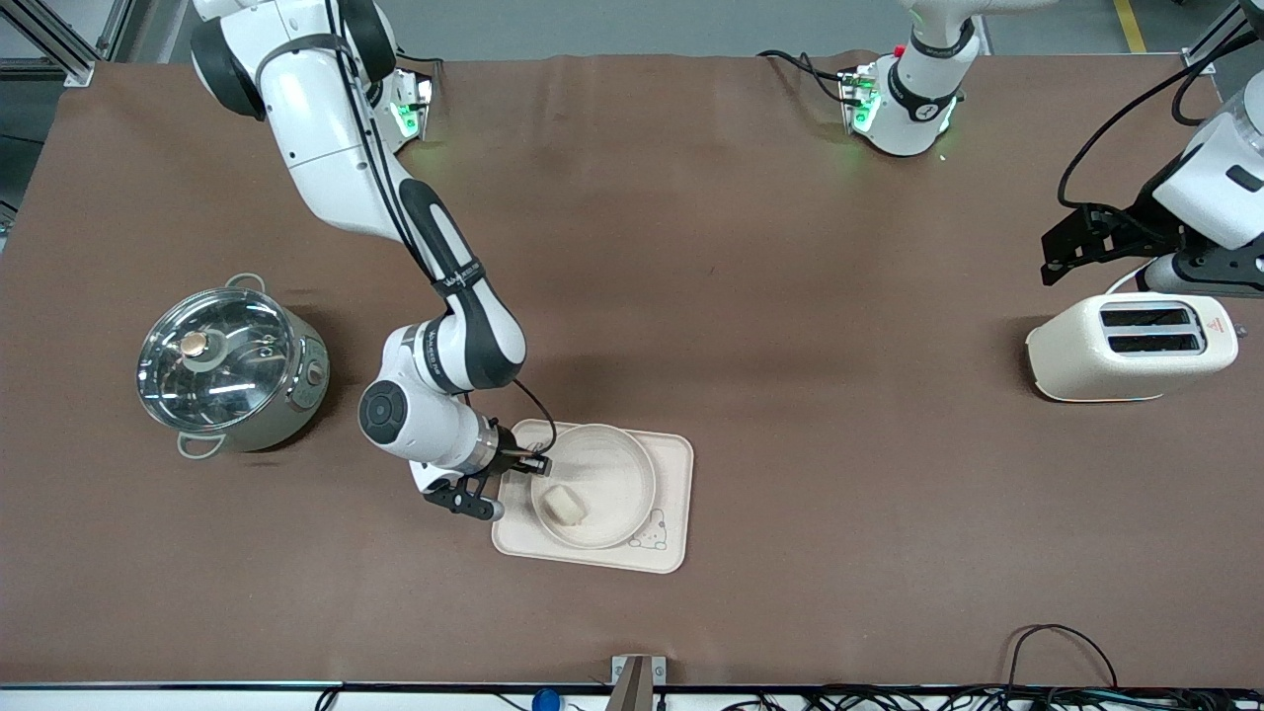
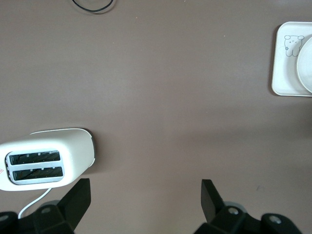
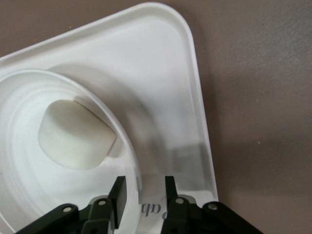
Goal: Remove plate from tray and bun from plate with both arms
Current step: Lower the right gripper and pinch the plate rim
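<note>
We see the bun lying in the plate, and the plate sitting on the tray.

The right gripper is low at the plate's edge, at the end of the tray toward the right arm. Its two fingers are a little way apart and hold nothing. One finger is just over the plate's rim and the other is over the tray just beside it. The bun sits in the plate close to this gripper, not touching it. A pot with a glass lid stands on the table toward the right arm's end, well apart from the gripper. The left gripper waits up in the air with its fingers wide apart and empty, over the brown table right beside the toaster. The tray is far from this gripper.
</note>
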